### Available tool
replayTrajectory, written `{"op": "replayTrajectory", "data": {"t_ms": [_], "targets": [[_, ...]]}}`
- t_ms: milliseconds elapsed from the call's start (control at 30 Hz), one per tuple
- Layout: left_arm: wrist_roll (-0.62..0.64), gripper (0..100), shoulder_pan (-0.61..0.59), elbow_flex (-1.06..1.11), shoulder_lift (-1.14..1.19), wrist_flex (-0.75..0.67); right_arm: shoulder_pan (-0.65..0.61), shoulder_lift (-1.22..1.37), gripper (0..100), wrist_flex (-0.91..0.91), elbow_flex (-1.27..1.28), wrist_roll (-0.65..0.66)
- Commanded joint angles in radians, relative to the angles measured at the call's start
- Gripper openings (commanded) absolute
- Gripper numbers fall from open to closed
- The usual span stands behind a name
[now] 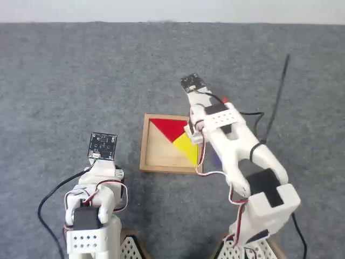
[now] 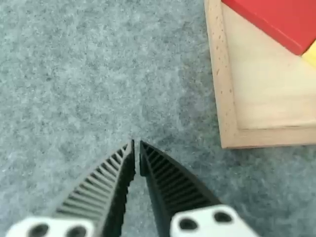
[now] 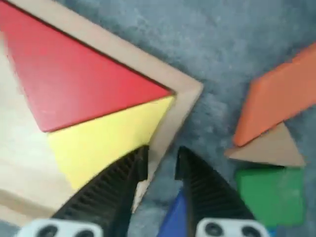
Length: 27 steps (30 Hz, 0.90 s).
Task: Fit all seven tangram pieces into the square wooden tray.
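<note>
Above the square wooden tray [image 3: 183, 104], the right end effector [image 3: 160, 156] is spread; above the mat, the left end effector [image 2: 137, 146] pressed together.

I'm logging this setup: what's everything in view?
square wooden tray: 1, pale, mid-table
red triangle: 1, red, in tray
yellow triangle: 1, yellow, in tray, against red
orange piece: 1, orange, outside tray
tan triangle: 1, tan, by orange piece
green square: 1, green, by tan triangle
blue piece: 1, blue, below right hand
mat: 1, grey, covering table
left hand: 1, black, shut, over mat
right hand: 1, black, open, over tray edge
</note>
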Motion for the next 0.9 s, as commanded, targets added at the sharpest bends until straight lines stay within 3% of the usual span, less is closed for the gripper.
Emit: {"op": "replayTrajectory", "data": {"t_ms": [0,267,667,867], "targets": [[-0.002,2,0.006,-0.01,-0.017,0.003,0.048,0.036,11.4,0.021,-0.012,0.038],[-0.002,2,0.006,-0.01,-0.017,0.003,0.027,-0.099,11.4,0.059,0.006,0.048],[-0.002,2,0.006,-0.01,-0.017,0.003,0.076,-0.535,12.1,0.035,0.183,0.028],[-0.002,2,0.006,-0.01,-0.017,0.003,0.147,-0.489,26.9,0.053,0.144,0.061]]}}
